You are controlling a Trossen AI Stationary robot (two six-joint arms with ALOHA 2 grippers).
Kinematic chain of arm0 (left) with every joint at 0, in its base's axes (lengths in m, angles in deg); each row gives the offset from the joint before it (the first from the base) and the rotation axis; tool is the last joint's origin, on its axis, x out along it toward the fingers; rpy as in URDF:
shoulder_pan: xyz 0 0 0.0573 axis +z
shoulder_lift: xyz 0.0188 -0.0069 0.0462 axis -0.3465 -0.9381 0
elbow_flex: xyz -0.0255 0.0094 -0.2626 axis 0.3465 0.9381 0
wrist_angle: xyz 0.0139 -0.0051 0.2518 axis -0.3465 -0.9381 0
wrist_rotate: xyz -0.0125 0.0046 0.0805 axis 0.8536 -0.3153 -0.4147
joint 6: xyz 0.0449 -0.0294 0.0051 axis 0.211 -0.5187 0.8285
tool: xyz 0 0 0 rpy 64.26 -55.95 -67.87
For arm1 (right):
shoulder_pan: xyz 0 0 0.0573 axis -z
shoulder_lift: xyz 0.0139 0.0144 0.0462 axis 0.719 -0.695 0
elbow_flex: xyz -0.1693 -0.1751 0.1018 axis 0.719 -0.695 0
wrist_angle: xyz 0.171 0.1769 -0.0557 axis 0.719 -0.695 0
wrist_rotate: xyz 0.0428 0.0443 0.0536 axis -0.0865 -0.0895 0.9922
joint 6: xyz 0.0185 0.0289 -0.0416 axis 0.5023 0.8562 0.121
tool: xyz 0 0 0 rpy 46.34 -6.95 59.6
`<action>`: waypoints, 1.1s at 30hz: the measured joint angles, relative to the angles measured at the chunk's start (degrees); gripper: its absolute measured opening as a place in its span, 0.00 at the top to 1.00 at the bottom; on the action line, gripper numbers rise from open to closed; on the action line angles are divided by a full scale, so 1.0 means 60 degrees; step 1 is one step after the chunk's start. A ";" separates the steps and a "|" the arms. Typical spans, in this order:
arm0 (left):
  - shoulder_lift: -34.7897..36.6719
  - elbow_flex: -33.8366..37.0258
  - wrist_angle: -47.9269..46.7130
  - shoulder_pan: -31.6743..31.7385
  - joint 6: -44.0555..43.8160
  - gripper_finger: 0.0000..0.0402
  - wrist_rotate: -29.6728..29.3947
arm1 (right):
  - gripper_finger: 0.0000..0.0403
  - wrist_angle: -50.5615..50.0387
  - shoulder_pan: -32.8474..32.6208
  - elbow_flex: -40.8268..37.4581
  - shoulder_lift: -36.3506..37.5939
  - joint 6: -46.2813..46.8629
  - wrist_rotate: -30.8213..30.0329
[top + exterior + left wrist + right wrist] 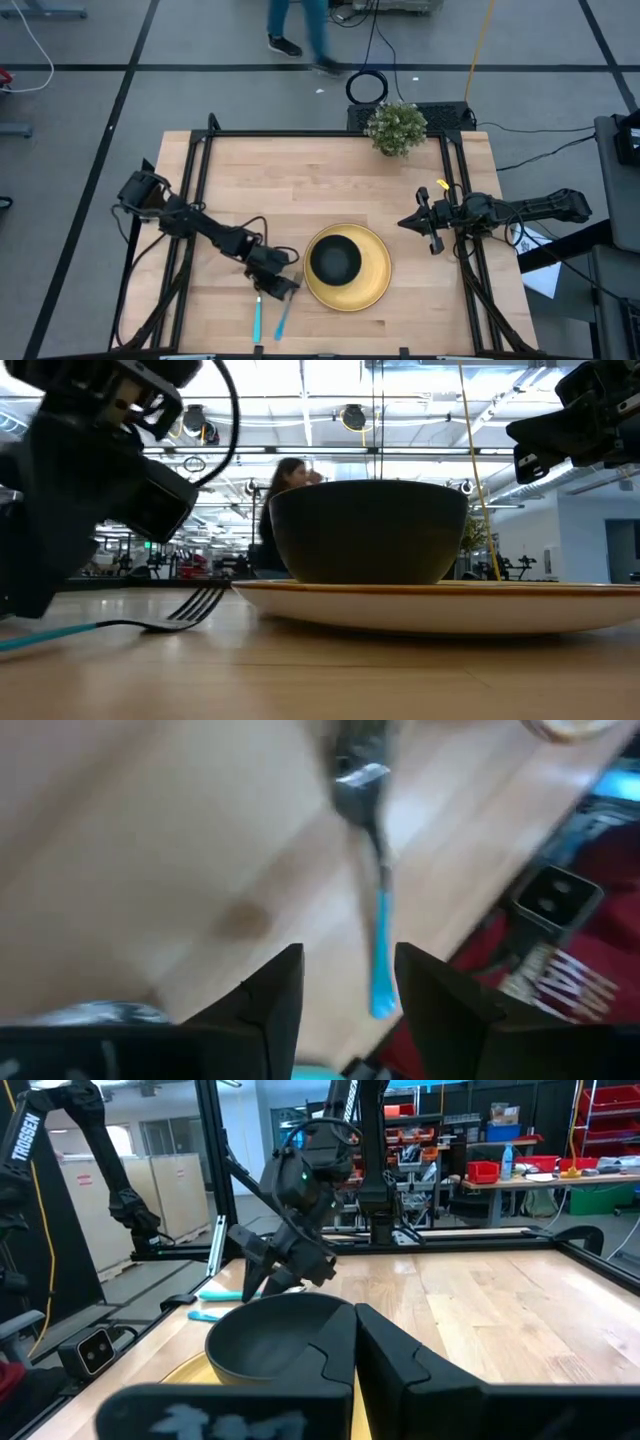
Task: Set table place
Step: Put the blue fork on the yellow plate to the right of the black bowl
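The light wooden surface (330, 170) inside its black rails sits in a busy workshop, a person walking past beyond the far edge. At the middle of the near edge lies the yellow plate (378, 283), with the black bowl (335, 258) set on it, a little toward its left side. Just beside the plate on the left lie two pieces of cutlery with turquoise handles: the fork (283, 318) nearer the plate, the spoon (257, 318) just outside it, both pointing roughly toward the near edge.

The left gripper (277, 286) hovers directly over their metal ends, its jaws partly apart and holding nothing, as the left wrist view shows. The right gripper (425, 223) waits near the right edge, jaws closed and empty. A small green potted plant (396, 128) stands at the far edge.

By my reading the setting is essentially laid. What may remain is straightening the fork and spoon and pulling the left arm clear.
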 joint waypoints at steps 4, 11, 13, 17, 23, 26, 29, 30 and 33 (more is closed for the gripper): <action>-0.0097 -0.0332 -0.0968 0.0028 0.0432 0.60 -0.0296 | 1.00 -0.0038 0.0002 0.0000 -0.0003 0.0004 0.0004; -0.0381 -0.0982 -0.1121 -0.0115 0.0455 0.60 -0.0963 | 1.00 -0.0014 0.0000 0.0000 -0.0003 0.0004 0.0003; -0.0589 -0.1462 -0.1082 -0.0190 0.0722 0.60 -0.1006 | 1.00 -0.0008 0.0001 0.0000 -0.0003 0.0004 0.0000; -0.1314 -0.2592 -0.2206 -0.0267 0.1427 0.60 -0.0833 | 1.00 -0.0003 0.0001 0.0000 -0.0003 0.0004 0.0003; -0.2610 -0.4540 -0.5535 -0.0279 0.2417 0.60 -0.0599 | 1.00 -0.0004 0.0002 0.0000 -0.0006 0.0069 0.0004; -0.2990 -0.5120 -0.6033 -0.0278 0.2662 0.60 -0.0605 | 1.00 -0.0006 0.0001 0.0000 -0.0015 0.0073 0.0004; -0.3158 -0.5450 -0.6376 -0.0285 0.2669 0.60 -0.0695 | 1.00 -0.0006 0.0000 0.0000 -0.0014 0.0073 0.0004; -0.3170 -0.5514 -0.6486 -0.0289 0.2656 0.60 -0.0760 | 1.00 -0.0003 0.0000 0.0000 -0.0014 0.0076 0.0004; -0.3175 -0.5536 -0.6515 -0.0273 0.2505 0.60 -0.0899 | 1.00 -0.0003 0.0001 0.0000 -0.0014 0.0059 0.0004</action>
